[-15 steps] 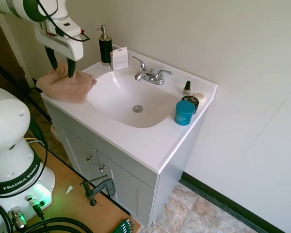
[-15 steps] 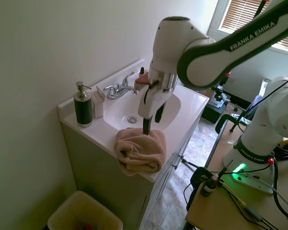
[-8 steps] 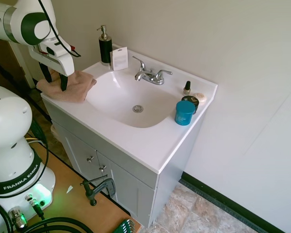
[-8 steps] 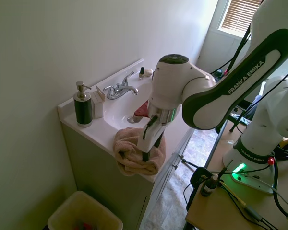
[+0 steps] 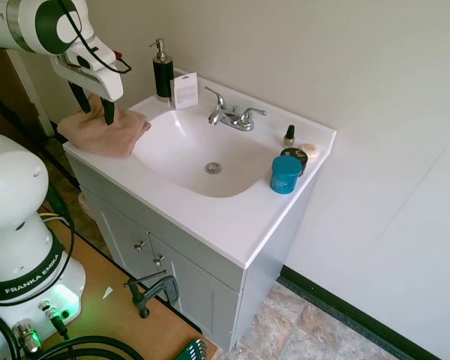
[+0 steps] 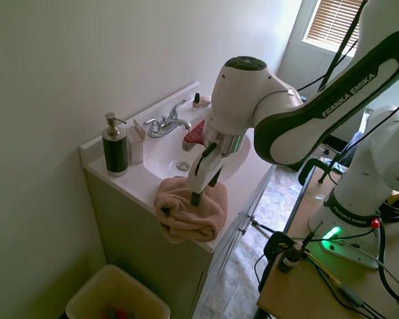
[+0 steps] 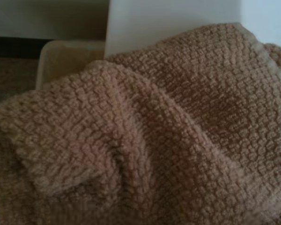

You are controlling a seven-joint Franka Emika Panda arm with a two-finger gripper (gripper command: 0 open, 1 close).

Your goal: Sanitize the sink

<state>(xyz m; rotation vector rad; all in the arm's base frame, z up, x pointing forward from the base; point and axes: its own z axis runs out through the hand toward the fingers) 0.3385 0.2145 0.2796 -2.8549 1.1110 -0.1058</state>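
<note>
**Gripper at the towel, sink not wiped yet**

While my gripper (image 5: pixel 94 106) stands with its fingers spread, one on each side of a fold of the beige towel (image 5: pixel 97 133), it holds nothing. This towel hangs over the near left corner of the counter. The sink (image 5: pixel 199 150) lies just right of it, dry and untouched. If I close on only a thin fold, the towel may slip off the edge. Compared with half a second ago, my gripper is higher and nearer the basin.

Daylight from window (image 6: pixel 332 26) (blinds), ext views sharp; wrist view dim, soft focus.
</note>
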